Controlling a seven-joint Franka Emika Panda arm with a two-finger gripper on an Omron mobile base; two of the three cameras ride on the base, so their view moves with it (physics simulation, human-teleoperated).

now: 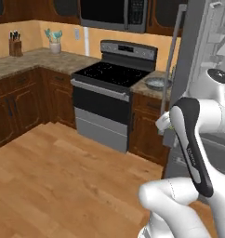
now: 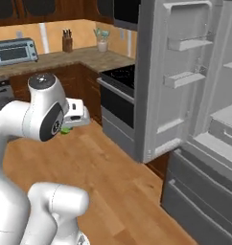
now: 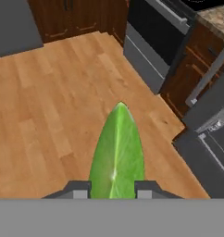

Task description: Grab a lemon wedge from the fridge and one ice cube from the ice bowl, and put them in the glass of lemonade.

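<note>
Hand view: gripper (image 3: 112, 192) is pinching a green wedge (image 3: 117, 152) above the wood floor (image 3: 49, 106), fridge (image 2: 185, 81) door open. Keeping the squeeze steady and carrying level seems wise.

In your hand view the lemon wedge (image 3: 117, 152) is cut off at its lower end, so you cannot see where the 2 fingertips (image 3: 79, 190) meet it. From the right base the arm hides all but a green sliver of it (image 2: 65, 129), and the gripper (image 2: 75, 116) is partly covered too. The fridge (image 2: 185, 95) runs off the right edge, its shelves only partly seen. In the left base view the ice bowl (image 1: 157, 83) sits behind the door handle, contents too small to tell.
</note>
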